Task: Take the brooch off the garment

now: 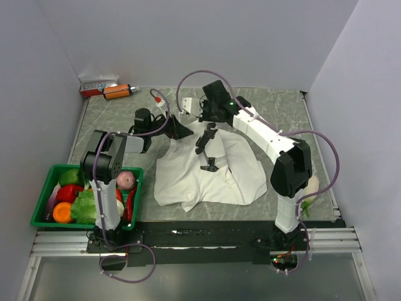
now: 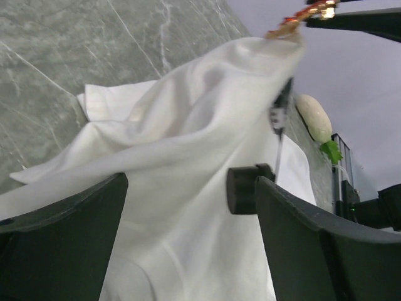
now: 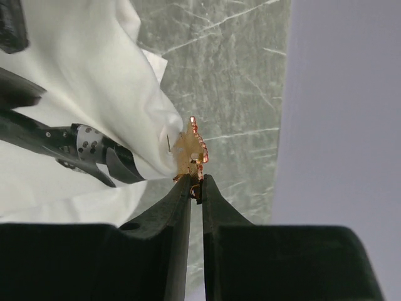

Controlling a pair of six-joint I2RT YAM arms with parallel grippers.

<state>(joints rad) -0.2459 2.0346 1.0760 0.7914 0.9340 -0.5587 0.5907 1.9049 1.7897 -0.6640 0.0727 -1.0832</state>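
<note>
The white garment (image 1: 213, 175) lies crumpled mid-table, one peak of it pulled up. At that peak sits the tiny orange-red brooch (image 3: 191, 150), still touching the cloth (image 3: 81, 75). My right gripper (image 3: 196, 185) is shut on the brooch's lower edge; in the overhead view it (image 1: 191, 110) hangs over the garment's far middle part. My left gripper (image 2: 188, 194) stands wide open just left of the raised cloth (image 2: 188, 144), nothing between its fingers. From the left wrist view the brooch (image 2: 301, 17) shows at the top right, above the cloth's tip.
A green basket (image 1: 47, 182) of vegetables stands at the near left beside the left arm. An orange bottle (image 1: 117, 91) and a small box (image 1: 97, 84) lie at the far left corner. A white vegetable (image 1: 310, 186) rests by the right arm's base.
</note>
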